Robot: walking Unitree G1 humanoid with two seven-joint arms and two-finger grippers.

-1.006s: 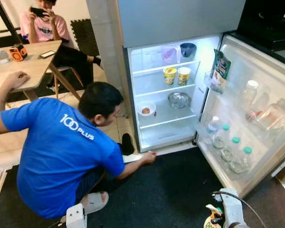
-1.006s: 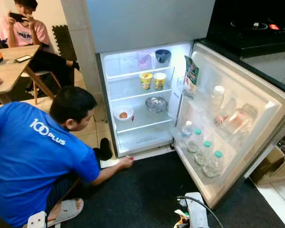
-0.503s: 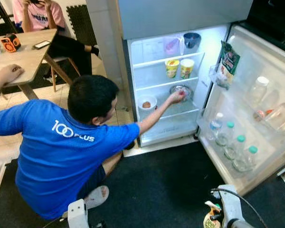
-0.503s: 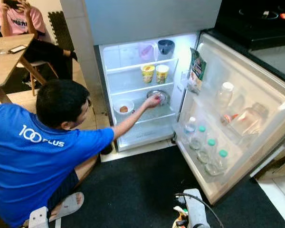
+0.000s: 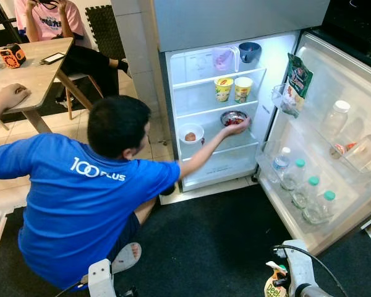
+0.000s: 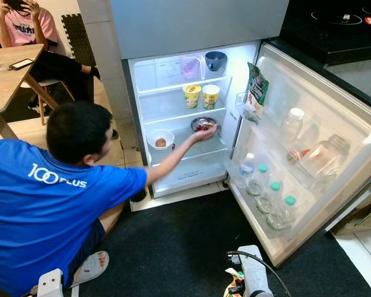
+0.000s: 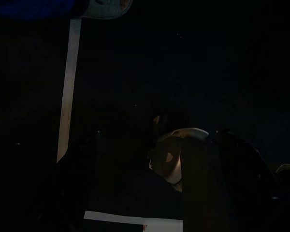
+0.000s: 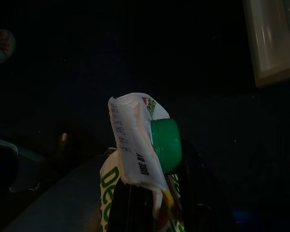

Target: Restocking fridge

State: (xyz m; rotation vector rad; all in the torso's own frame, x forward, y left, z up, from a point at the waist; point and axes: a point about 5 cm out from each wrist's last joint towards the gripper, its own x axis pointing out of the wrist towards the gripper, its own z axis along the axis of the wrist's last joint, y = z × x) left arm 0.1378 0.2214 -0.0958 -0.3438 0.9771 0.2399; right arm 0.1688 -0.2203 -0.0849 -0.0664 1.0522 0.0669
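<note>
Right gripper (image 8: 150, 193) grips a pouch (image 8: 135, 154) over dark mat (image 6: 191, 247) by open fridge (image 6: 185, 117)

Home kitchen, as I read it from the head cameras. Centre frame: open fridge (image 5: 222, 105) holding cups, bowls and door-rack water bottles (image 5: 300, 192). Upper right: black stovetop (image 6: 334, 25). Upper left: wooden dining table (image 5: 31, 71) on tiled floor. Lower frame: dark floor mat (image 5: 216, 247).

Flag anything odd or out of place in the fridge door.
A bottle lies tilted on its side in the open door's upper rack, while the green-capped bottles below stand upright. Nothing looks spilled.
</note>
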